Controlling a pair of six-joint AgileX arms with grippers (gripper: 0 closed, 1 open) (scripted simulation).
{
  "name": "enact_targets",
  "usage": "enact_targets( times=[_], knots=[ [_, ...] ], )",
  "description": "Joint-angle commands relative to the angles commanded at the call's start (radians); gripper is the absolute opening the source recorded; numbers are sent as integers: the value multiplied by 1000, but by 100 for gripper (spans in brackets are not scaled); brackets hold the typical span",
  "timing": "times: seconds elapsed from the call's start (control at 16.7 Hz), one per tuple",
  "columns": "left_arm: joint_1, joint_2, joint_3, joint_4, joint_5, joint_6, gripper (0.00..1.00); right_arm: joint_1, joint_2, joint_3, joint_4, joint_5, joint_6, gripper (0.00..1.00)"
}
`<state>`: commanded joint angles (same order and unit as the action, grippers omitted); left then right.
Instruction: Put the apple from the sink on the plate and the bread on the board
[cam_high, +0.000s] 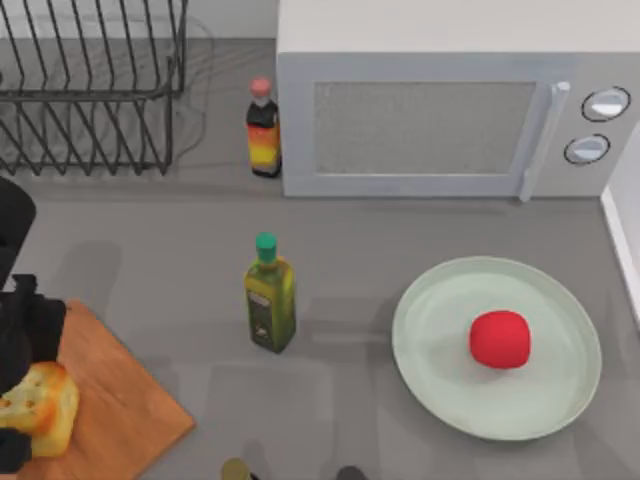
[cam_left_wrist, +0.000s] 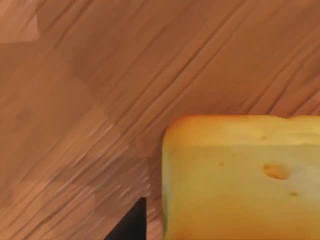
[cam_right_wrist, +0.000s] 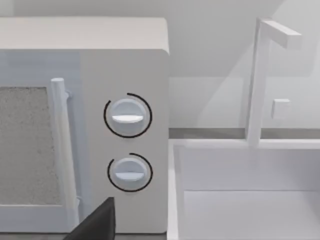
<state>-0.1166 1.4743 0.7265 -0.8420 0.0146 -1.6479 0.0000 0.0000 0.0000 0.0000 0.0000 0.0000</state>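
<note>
**Bread on the board at my left, apple on the plate at my right**

Starting at the table's far left, my left arm comes in as a dark shape over the near-left corner. Its left gripper (cam_high: 25, 415) sits at the bread (cam_high: 40, 408), a golden cube with a browned top, and I cannot tell whether the fingers are closed on it or clear of it. The bread rests on the board (cam_high: 115, 400), an orange-brown wooden slab that runs off the left and near edges. From the left wrist camera, the bread's yellow face (cam_left_wrist: 240, 180) is close up over the board's grain (cam_left_wrist: 100, 90), with one dark finger tip (cam_left_wrist: 131, 222) just beside it.

Behind the board, at the back left, stands a black wire dish rack (cam_high: 95, 85). Near the middle of the table is an olive oil bottle (cam_high: 270, 295) with a green cap, upright, and behind it a sauce bottle (cam_high: 263, 128) with a red cap, just beside the white microwave (cam_high: 450, 100).

To the right, the pale green plate (cam_high: 440, 380) lies on the grey table, and the red apple (cam_high: 499, 339) sits on it, near its centre.

The right wrist camera looks at the microwave's two dials (cam_right_wrist: 127, 116) and the white sink (cam_right_wrist: 245, 200) with its tap (cam_right_wrist: 257, 80); a dark piece of the right gripper (cam_right_wrist: 97, 222) shows, and I cannot tell how it stands
</note>
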Motion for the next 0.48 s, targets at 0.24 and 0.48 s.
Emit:
enact_targets(
  times=[0.24, 0.48],
  knots=[
    [0, 0, 0, 0, 0, 0, 100, 0, 0, 0, 0, 0, 0, 100],
    [0, 0, 0, 0, 0, 0, 100, 0, 0, 0, 0, 0, 0, 100]
  ],
)
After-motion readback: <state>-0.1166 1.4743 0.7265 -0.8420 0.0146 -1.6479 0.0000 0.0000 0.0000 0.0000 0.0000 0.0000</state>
